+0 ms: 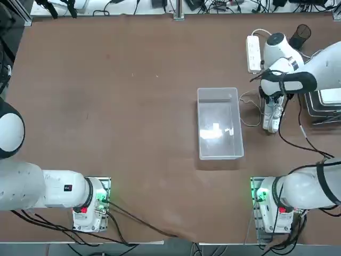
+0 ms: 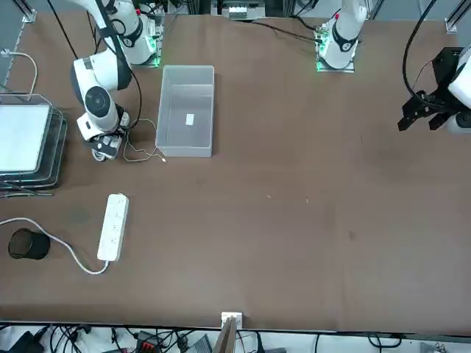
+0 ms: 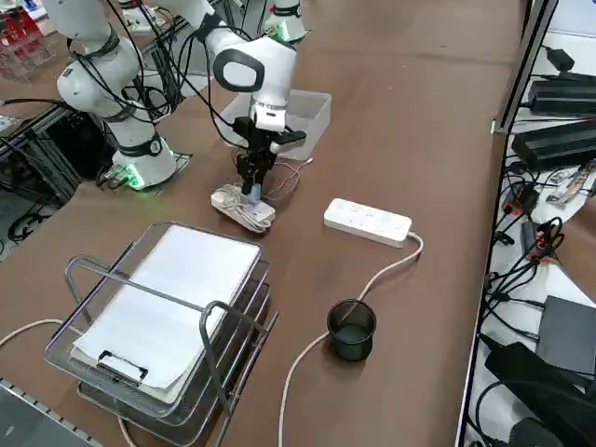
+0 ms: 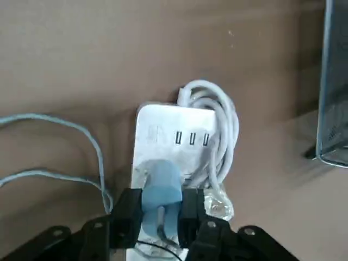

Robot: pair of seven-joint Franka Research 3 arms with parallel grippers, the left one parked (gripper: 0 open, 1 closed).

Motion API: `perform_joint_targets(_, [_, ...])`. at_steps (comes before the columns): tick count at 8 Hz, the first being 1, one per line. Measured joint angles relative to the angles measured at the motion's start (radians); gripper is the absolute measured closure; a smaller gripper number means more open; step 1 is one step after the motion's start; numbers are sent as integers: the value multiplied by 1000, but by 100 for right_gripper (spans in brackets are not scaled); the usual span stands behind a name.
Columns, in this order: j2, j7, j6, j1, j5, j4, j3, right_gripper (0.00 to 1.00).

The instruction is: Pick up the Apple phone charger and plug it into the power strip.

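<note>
Pale blue Apple phone charger (image 4: 161, 187): clamped in right hand (image 4: 157, 217), pressed onto power strip (image 4: 176, 138) with bundled cord, beside wire tray. Risk: skewed prongs jam; strip shifts on counter (image 4: 81, 60)

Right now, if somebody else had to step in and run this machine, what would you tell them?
Right pincer: shut on the Apple phone charger, pointing down.
Charger: held against the top face of the power strip with the bundled cord, its thin wire trailing over the table.
Second strip: lies apart, untouched.
Done: charger gripped where it sits on the strip.
Left: I cannot tell if the prongs are seated. Check, press home if needed, then let go and lift away.
</note>
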Motion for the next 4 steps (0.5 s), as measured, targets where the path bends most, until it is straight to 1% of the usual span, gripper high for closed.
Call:
perform_joint_targets(2, [-16,-16,-54,1,17,36,3,63])
perform_joint_targets(3, [-25,-61,-100,2,72,80,5,63])
perform_joint_targets(4, [-32,-132,-145,2,153,146,7,63])
